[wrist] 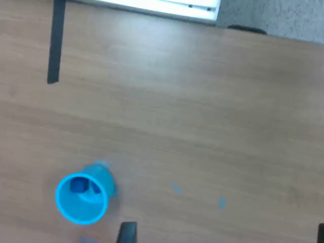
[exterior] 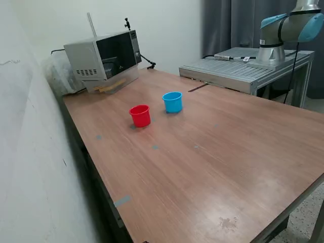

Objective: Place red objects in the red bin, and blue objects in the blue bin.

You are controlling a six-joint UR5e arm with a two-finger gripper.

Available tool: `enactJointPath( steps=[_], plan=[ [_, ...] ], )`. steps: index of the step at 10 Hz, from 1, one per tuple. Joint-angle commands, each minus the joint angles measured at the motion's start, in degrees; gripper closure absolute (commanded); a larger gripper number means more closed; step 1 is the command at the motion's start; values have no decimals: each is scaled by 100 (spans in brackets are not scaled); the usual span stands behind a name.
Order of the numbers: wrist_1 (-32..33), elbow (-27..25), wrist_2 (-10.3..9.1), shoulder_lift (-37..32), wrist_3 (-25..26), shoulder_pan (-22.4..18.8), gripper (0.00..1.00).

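Observation:
The red bin (exterior: 140,115) and the blue bin (exterior: 172,102) stand upright next to each other on the wooden table (exterior: 212,162). In the wrist view the blue bin (wrist: 81,198) is seen from above, with two dark blue cubes (wrist: 79,185) inside it. No red cubes show in either view, and the inside of the red bin is hidden. In the wrist view my gripper (wrist: 223,235) is high above the table, empty, with only its two dark fingertips (wrist: 126,232) showing, far apart. The gripper is out of the exterior view.
A microwave (exterior: 104,55) stands at the table's far end by the wall. A metal platform (exterior: 243,68) carries the arm's base (exterior: 276,40) at the exterior view's right. A dark strip (wrist: 53,43) lies on the table near the platform.

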State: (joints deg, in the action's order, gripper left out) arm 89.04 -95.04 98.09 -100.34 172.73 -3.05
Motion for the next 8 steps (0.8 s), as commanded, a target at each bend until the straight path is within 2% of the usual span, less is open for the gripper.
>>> enactJointPath(
  steps=[1,8],
  plan=[
    [-167,-111,-123,-109,41,-283,0],
    [-167,-137,-124,-144,24,-301,0]
  ],
)
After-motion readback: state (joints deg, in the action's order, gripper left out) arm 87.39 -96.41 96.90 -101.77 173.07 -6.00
